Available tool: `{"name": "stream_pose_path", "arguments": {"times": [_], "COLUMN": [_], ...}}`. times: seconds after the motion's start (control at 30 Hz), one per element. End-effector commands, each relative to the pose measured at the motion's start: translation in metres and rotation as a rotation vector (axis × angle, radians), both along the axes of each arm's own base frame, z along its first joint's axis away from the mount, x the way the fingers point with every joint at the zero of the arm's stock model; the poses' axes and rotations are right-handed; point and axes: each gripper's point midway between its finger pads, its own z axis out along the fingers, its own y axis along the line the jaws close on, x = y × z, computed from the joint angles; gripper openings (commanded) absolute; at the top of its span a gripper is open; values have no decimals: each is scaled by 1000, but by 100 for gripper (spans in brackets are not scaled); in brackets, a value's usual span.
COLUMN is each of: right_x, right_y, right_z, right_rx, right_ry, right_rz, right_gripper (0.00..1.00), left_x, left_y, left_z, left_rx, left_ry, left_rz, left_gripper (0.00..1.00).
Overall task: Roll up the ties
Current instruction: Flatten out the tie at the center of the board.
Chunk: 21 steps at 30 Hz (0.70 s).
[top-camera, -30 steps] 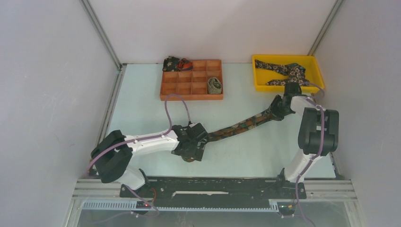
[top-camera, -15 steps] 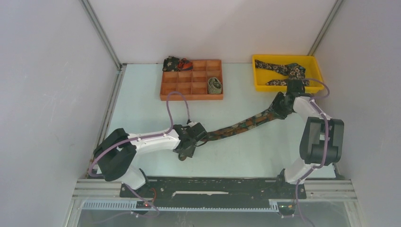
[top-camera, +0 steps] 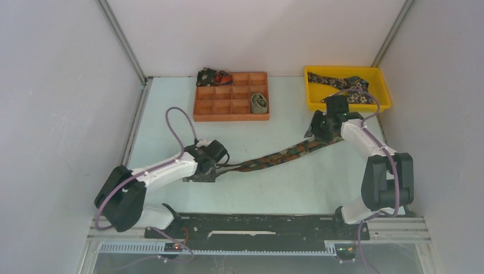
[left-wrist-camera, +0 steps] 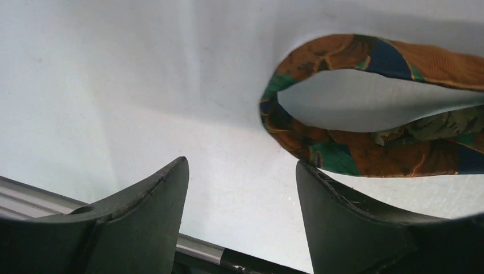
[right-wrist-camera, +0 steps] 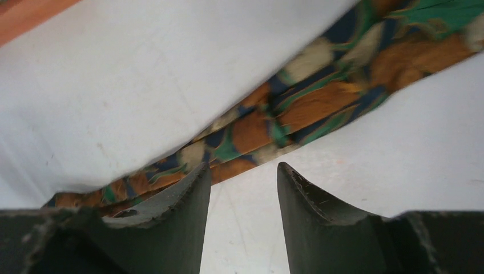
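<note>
Pale bench (top-camera: 171, 125); an orange divided tray (top-camera: 231, 117) at upper centre; a yellow bin (top-camera: 315, 104) at upper right; one long rust-patterned tie (top-camera: 279, 157) lying diagonally across the middle.

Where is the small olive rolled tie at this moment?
In the top external view, the rolled tie sits in the right-hand column of the orange divided tray, at the far side of the table, left of the yellow bin.

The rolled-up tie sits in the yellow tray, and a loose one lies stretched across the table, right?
No: the top view shows the rolled tie in the orange compartment box, not the yellow tray. The loose tie does lie stretched across the table.
</note>
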Motion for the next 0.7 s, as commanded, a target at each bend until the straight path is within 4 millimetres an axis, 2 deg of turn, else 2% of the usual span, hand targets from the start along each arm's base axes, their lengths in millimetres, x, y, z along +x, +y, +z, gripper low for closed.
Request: {"name": "stream_pose_path", "arguments": {"times": [0.0, 0.1, 0.2, 0.37, 0.47, 0.67], "right_x": [-7, -11, -15, -28, -33, -34], "right_y": [54, 104, 157, 238, 271, 311], "right_z": [19, 27, 34, 32, 25, 15], "right_rx": [53, 112, 150, 188, 186, 193], "right_ry": [-68, -102, -118, -107, -86, -72], "right_rz": [122, 243, 378, 581, 653, 710], "right_gripper": [50, 50, 49, 49, 49, 49], "left_x": [9, 5, -1, -5, 3, 14], "left_y": [7, 5, -7, -17, -12, 1], "left_z": [25, 36, 42, 54, 61, 53], "left_rx": [-64, -134, -269, -500, -603, -715], "left_ry": [-134, -174, -206, -313, -397, -380], "left_rz": [117, 153, 178, 287, 382, 539], "left_gripper": [76, 74, 73, 73, 73, 74]}}
